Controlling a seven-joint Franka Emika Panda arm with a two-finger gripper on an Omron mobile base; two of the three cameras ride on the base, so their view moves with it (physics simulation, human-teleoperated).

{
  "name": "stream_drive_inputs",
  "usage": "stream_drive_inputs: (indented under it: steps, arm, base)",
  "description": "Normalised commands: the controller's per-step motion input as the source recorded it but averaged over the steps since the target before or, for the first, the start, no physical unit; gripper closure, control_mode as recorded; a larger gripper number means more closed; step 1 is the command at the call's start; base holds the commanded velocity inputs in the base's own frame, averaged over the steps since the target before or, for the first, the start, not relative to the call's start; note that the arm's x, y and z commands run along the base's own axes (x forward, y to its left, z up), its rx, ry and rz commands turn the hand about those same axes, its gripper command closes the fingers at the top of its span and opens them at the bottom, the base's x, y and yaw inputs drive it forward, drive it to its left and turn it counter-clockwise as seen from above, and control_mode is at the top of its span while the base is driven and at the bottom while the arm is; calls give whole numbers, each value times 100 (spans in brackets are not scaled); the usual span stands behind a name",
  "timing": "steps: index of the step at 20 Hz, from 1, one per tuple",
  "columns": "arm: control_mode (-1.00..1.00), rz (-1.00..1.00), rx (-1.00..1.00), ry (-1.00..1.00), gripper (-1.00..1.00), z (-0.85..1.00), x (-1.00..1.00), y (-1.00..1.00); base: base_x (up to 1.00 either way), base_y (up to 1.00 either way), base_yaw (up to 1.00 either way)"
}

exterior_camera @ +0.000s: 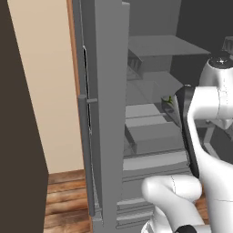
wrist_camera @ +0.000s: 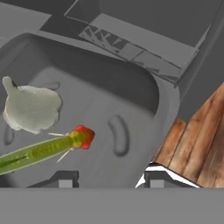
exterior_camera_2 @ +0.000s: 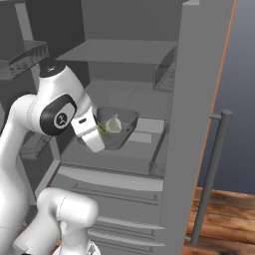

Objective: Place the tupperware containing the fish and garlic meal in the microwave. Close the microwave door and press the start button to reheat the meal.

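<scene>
1. The open grey fridge (exterior_camera_2: 199, 99) stood ahead of the gripper (wrist_camera: 107, 178), its shelves beyond the gripper
2. The tupperware (exterior_camera_2: 124, 130) sat directly under the gripper, fingertips at its near rim; whether they clamped it could not be told
3. The fish and garlic meal (wrist_camera: 30, 109) lay inside, just ahead

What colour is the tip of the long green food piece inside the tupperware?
Red, on the green piece in the tupperware; clearest in the hand view.
</scene>
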Motion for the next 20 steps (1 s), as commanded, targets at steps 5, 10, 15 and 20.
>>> stream_drive_inputs:
  steps: [5, 10, 15, 20]
  arm:
    - [-100, 0, 0, 0, 100, -3, 0, 0]
    - [100, 0, 0, 0, 100, -3, -1, 0]
    - [100, 0, 0, 0, 100, 0, 0, 0]
    - [100, 0, 0, 0, 100, 0, 0, 0]
  base:
    - [0, 0, 0]
    - [-27, 0, 0]
    - [-85, 0, 0]
    - [-91, 0, 0]
